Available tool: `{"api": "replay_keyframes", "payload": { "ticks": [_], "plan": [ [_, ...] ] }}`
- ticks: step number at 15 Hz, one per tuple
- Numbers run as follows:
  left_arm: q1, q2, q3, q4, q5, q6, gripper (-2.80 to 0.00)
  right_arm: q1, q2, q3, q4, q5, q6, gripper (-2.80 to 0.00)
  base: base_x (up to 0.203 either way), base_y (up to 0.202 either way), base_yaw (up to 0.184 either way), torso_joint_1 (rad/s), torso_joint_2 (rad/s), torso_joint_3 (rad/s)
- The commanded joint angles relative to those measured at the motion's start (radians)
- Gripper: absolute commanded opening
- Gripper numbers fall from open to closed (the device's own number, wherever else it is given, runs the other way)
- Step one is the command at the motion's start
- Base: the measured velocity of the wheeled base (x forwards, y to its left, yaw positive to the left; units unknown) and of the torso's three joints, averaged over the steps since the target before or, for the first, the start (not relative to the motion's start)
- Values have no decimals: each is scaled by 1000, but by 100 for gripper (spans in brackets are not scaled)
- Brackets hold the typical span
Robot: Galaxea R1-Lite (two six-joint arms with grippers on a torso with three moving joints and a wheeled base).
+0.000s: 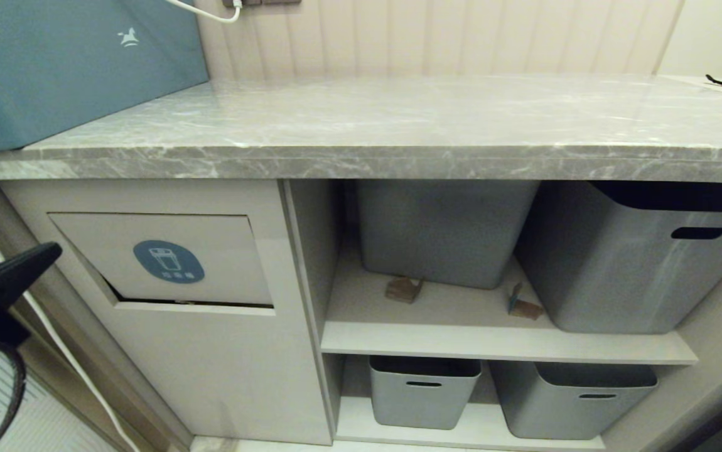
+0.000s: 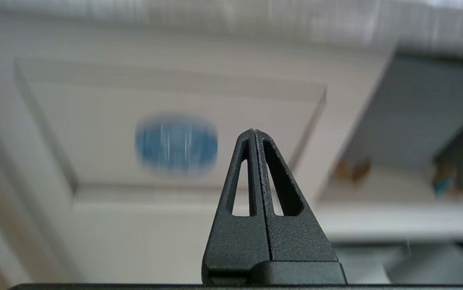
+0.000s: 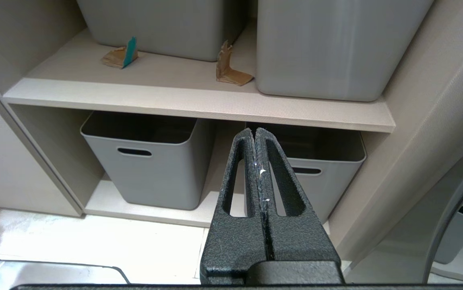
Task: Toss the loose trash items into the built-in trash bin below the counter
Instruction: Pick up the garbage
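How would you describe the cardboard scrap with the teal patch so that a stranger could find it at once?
Under the marble counter, look at the upper shelf right of the bin flap. Two brown scraps lie before the grey tubs; the teal-patched scrap is the right-hand one, with a blue-green face.

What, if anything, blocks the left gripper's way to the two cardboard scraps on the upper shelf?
The left gripper, shut and empty, sits left of the bin flap. The cabinet's vertical divider stands between it and both scraps, so it must come round the front. The shelf front itself looks open.
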Motion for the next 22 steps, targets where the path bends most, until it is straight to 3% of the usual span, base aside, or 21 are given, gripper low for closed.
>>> {"api": "replay_keyframes", "payload": {
  "ticks": [1,7,10,12,14,22],
  "plan": [
    [-32,-190,37,209,34,24,-280,0,1,0,0,1,0,-280,0,0,0,0,0,0],
    [66,-660,305,481,54,128,-280,0,1,0,0,0,1,-280,0,0,0,0,0,0],
    [99,-705,379,588,202,164,-280,0,1,0,0,-1,1,-280,0,0,0,0,0,0],
    [84,-706,380,666,161,180,-280,0,1,0,0,-1,1,-280,0,0,0,0,0,0],
    [79,-708,379,712,99,236,-280,0,1,0,0,-1,1,-280,0,0,0,0,0,0],
    [68,-715,380,725,111,254,-280,0,1,0,0,-1,1,-280,0,0,0,0,0,0]
  ]
}}
